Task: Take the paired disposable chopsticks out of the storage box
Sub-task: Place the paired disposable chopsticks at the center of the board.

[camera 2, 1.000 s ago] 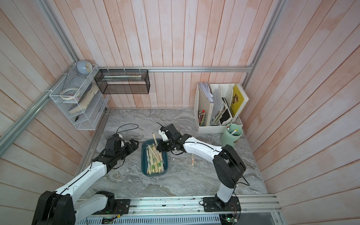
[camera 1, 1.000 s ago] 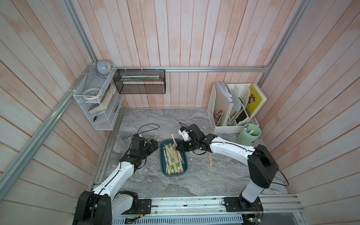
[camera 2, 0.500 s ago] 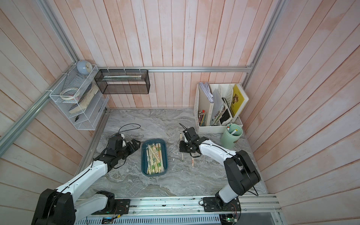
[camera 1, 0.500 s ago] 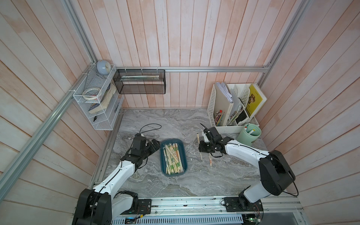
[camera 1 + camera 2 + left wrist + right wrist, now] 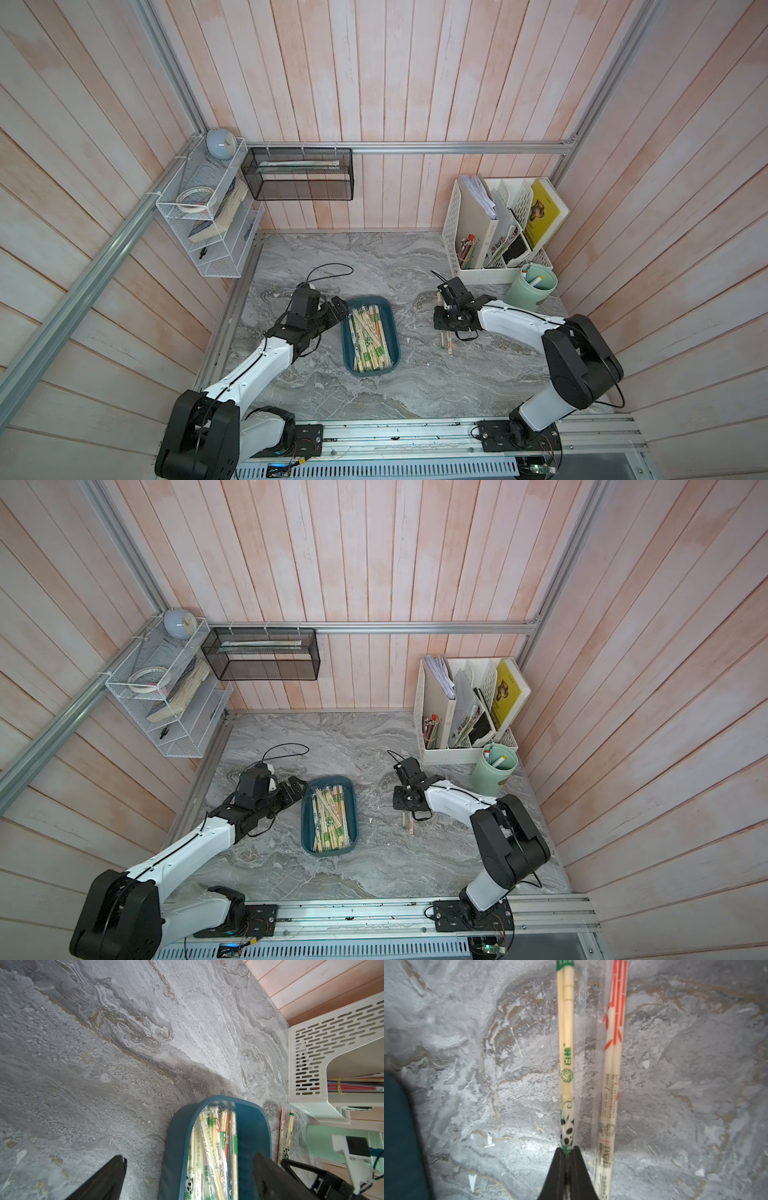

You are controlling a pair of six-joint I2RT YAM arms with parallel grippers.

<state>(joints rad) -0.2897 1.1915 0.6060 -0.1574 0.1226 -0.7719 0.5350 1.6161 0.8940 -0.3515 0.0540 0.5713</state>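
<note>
Teal plastic tray (image 5: 393,332) sits mid-table on grey marble (image 5: 374,266), full of sleeved chopstick pairs (image 5: 368,336). At its 3 o'clock, the right gripper (image 5: 568,1152) is clamped on the middle of a green-printed pair (image 5: 566,1064) bearing Chinese characters and a panda, just beside a red-printed pair (image 5: 612,1068) on the marble. At the tray's 10 o'clock corner, the left gripper (image 5: 190,1157) gapes wide.

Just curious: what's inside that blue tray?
Sleeved chopstick pairs, printed green, red and black. The pile hides the lower pairs and much of the floor of the blue tray.
</note>
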